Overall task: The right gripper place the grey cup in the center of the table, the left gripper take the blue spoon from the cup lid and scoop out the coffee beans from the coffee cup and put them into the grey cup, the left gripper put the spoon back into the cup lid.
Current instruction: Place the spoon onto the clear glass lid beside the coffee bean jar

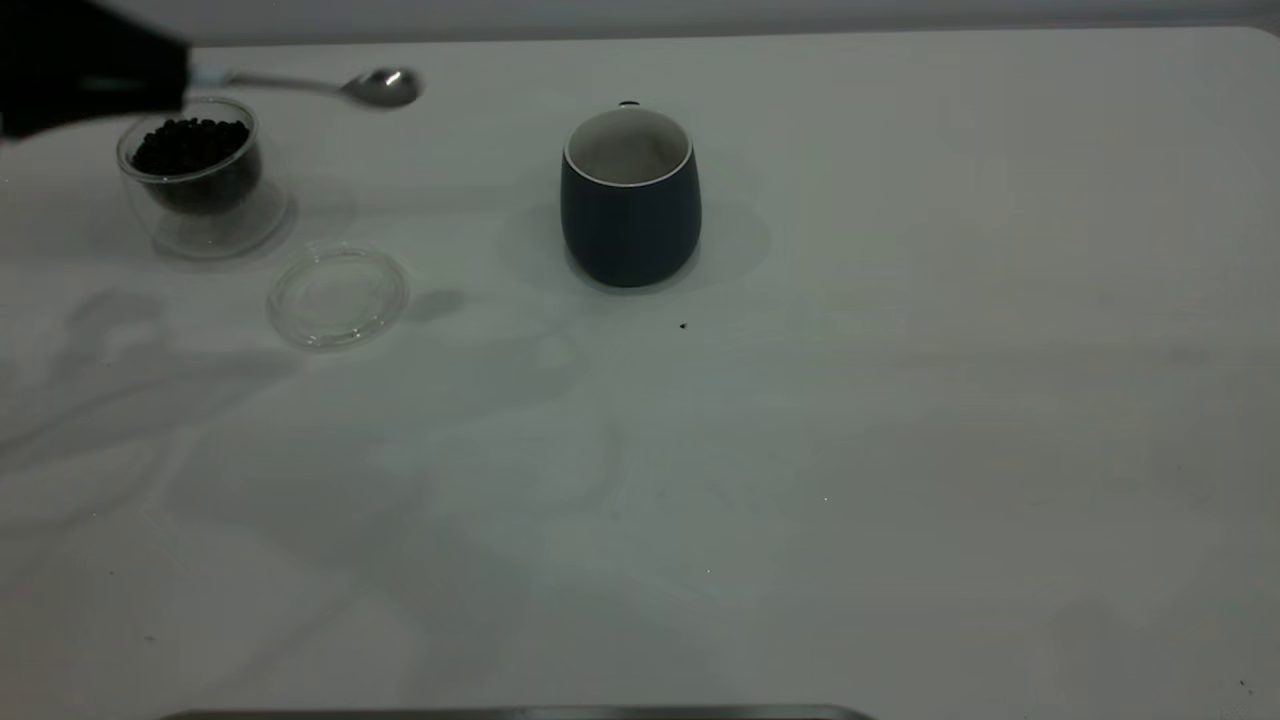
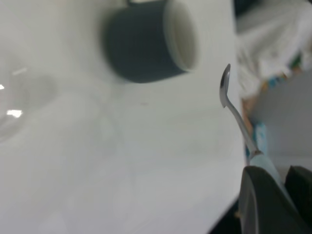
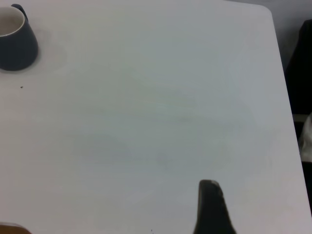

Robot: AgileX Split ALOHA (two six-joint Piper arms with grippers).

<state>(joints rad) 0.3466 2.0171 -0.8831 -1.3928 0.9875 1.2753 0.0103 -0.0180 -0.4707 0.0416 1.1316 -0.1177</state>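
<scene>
**Spoon held over the bean cup**

The left gripper [image 1: 150,85] grips the blue spoon [image 1: 330,86] above the coffee cup [image 1: 200,175] at ten o'clock. The grey cup [image 1: 630,195] stands upright near centre; the lid [image 1: 337,296] lies bare between them. The right gripper's [image 3: 212,209] grip is empty.

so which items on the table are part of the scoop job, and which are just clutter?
Job:
- dark blue-grey matte mug, empty
- clear glass cup of dark coffee beans
- flat clear round lid, bare
- metal teaspoon with pale blue handle, held by the left hand above the table

Lying about:
- only a tiny dark speck on the white tabletop
</scene>
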